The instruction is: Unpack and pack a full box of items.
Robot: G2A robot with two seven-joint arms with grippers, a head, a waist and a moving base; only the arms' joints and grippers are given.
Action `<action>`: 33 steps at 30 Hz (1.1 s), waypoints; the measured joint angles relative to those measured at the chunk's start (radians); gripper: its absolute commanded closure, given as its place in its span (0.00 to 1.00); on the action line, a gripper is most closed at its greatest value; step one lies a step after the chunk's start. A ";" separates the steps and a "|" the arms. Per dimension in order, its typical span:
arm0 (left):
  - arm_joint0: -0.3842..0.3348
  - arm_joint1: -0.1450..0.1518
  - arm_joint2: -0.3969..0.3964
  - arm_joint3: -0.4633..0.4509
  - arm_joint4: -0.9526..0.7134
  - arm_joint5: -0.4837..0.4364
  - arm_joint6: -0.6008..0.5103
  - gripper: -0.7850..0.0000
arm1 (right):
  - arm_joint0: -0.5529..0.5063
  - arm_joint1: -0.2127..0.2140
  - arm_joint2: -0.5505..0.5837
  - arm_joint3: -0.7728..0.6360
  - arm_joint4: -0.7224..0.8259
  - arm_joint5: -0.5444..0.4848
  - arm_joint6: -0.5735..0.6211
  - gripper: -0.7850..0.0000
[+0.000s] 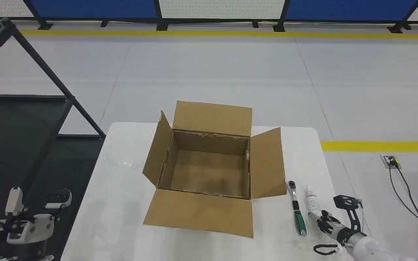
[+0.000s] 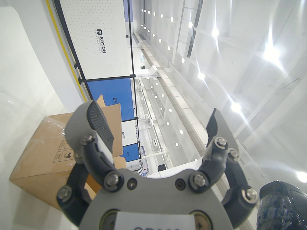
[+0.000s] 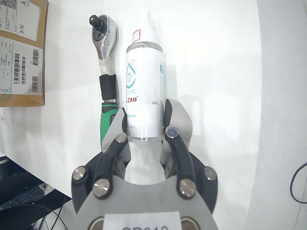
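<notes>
An open cardboard box (image 1: 199, 212) stands on the white tabletop (image 1: 117, 196) with all four flaps folded outward, and the cardboard floor inside is in plain view. To the right of the box, just past its right-hand flap, a ratchet wrench (image 3: 105, 60) with a green handle lies flat, its chrome head pointing toward the far side of the box. A white spray bottle (image 3: 144, 80) lies flat as well, on the side of the wrench away from the box. The two lie side by side and parallel, very near each other, and the bottle's nozzle points the same way as the wrench head.

The right gripper (image 3: 144, 118) is low over the tabletop at the bottle's base end, to the right of the box and level with the box's front flap. Its jaws are closed in on the lower part of the bottle, one pad against each side.

The left gripper (image 2: 154, 111) is well apart from the box on its left, nearer the robot than the box. Its jaws are spread wide with nothing between them, and the left wrist view shows the box's outer wall beyond one finger
</notes>
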 measured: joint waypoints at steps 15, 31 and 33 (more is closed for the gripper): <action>0.000 0.000 0.000 0.000 0.000 0.000 0.000 0.00 | -0.046 0.021 -0.001 -0.072 0.027 -0.005 -0.013 0.00; 0.000 0.000 0.000 0.000 0.000 0.000 0.000 0.00 | -0.054 0.038 -0.019 -0.108 0.067 0.019 -0.045 0.00; 0.000 0.000 0.000 0.000 0.000 0.000 0.000 0.00 | -0.052 0.041 -0.019 -0.109 0.074 0.020 -0.048 0.00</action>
